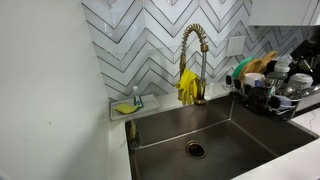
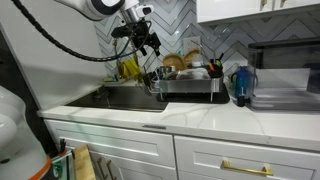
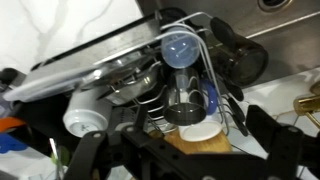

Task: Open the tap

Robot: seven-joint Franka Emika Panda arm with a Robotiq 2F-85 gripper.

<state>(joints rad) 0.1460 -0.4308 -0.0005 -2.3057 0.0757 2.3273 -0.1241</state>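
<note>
The tap (image 1: 194,55) is a tall brass faucet with a coiled spring gooseneck. It stands behind the steel sink (image 1: 215,145) against the chevron tile wall. My gripper (image 2: 148,42) hangs in the air above the sink's end of the dish rack (image 2: 190,78), apart from the tap. It shows partly at the right edge of the exterior view that shows the tap best. In the wrist view its fingers (image 3: 175,150) are spread wide and hold nothing, with the dish rack (image 3: 150,70) below them. A small brass piece (image 3: 304,104) shows at that view's right edge.
Yellow rubber gloves (image 1: 187,88) hang by the tap's stem. The dish rack (image 1: 270,88) full of cups and dishes stands beside the sink. A soap tray (image 1: 127,105) sits on the back ledge. A blue bottle (image 2: 240,85) stands on the counter.
</note>
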